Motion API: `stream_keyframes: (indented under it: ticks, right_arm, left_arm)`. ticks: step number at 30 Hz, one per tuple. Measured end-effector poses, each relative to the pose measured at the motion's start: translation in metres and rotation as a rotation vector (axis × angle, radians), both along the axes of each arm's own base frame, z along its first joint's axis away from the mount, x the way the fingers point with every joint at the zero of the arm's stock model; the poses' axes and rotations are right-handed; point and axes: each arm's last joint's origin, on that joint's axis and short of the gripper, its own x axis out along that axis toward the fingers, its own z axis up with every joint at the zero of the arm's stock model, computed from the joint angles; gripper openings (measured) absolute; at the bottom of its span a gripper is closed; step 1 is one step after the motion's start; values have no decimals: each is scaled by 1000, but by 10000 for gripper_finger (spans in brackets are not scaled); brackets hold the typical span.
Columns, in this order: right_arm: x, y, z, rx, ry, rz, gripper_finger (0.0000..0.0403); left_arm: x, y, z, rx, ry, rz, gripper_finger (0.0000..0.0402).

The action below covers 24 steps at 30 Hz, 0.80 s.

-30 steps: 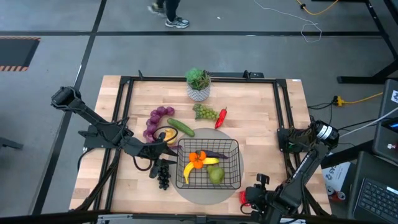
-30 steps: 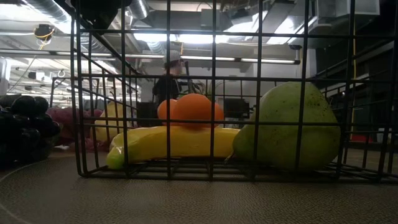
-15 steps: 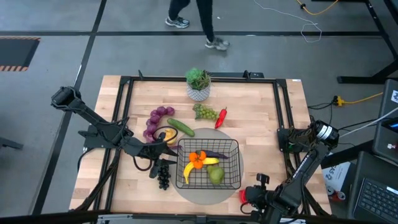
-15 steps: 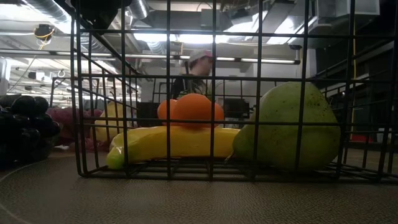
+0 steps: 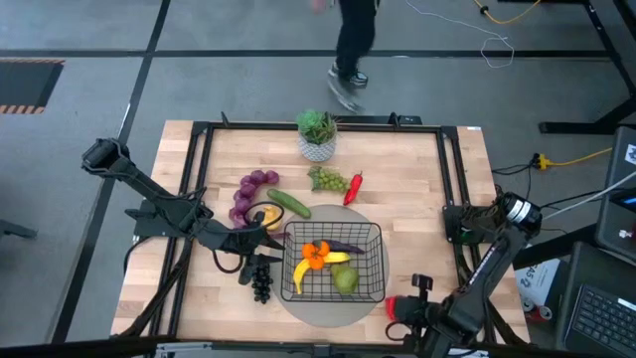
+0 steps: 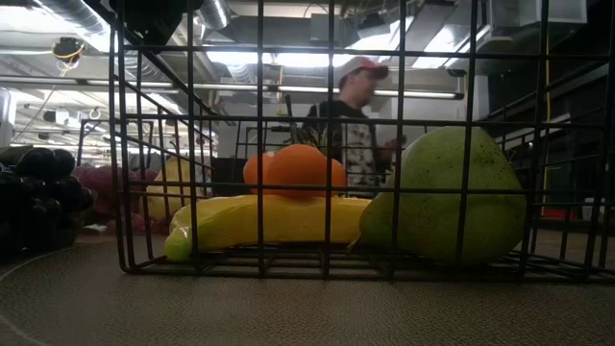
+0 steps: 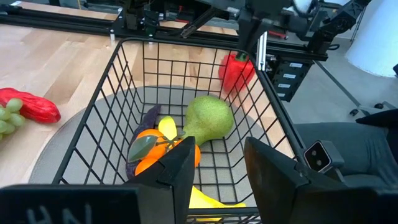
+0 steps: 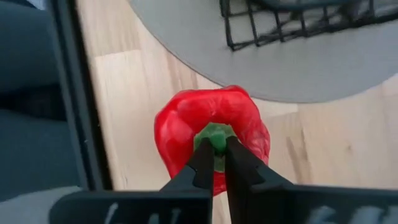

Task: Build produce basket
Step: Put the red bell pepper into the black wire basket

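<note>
The black wire basket [image 5: 370,261] stands on a round grey mat [image 5: 323,310] near the table's near edge. It holds a banana [image 6: 269,219], an orange [image 6: 298,171], a green pear [image 6: 447,197] and a purple eggplant [image 7: 148,118]. My left gripper [image 5: 260,237] is open and empty at the basket's left side, pointing into it [image 7: 214,171]. My right gripper [image 5: 397,310] is shut on a red bell pepper [image 8: 211,134] at the basket's near right corner. The pepper also shows in the left wrist view [image 7: 236,71]. My right gripper pinches the pepper's green stem [image 8: 215,132], at the top of the fruit, between its two fingertips [image 8: 202,163]. The fingers come from above, pointing down. The pepper sits upright below them, over the wood beside the mat's edge; whether it rests on the table I cannot tell.
Left of the basket lie black grapes [image 5: 260,280], purple grapes [image 5: 248,194], a yellow fruit [image 5: 266,215] and a cucumber [image 5: 288,203]. Green grapes [image 5: 328,179] and a red chili [image 5: 353,187] lie farther back. A potted plant [image 5: 317,134] stands at the far edge. A person [image 5: 353,40] walks beyond it.
My left arm has not visibly moved; my right gripper has closed on the pepper. The person beyond the table's far edge has walked toward the right.
</note>
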Motion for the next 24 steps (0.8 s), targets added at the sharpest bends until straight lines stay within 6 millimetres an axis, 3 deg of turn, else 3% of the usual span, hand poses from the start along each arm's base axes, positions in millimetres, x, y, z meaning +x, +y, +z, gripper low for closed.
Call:
stream_keyframes:
  ticks: [9, 16, 24]
  right_arm:
    - [4, 3, 42, -93, -36, 152, 4]
    - [13, 8, 77, -199, -142, 434, 4]
    - [19, 6, 101, -463, -300, 581, 5]
  left_arm:
    - [0, 0, 0, 0, 0, 0, 133]
    - [0, 0, 0, 0, 0, 0, 133]
    - [0, 0, 0, 0, 0, 1, 133]
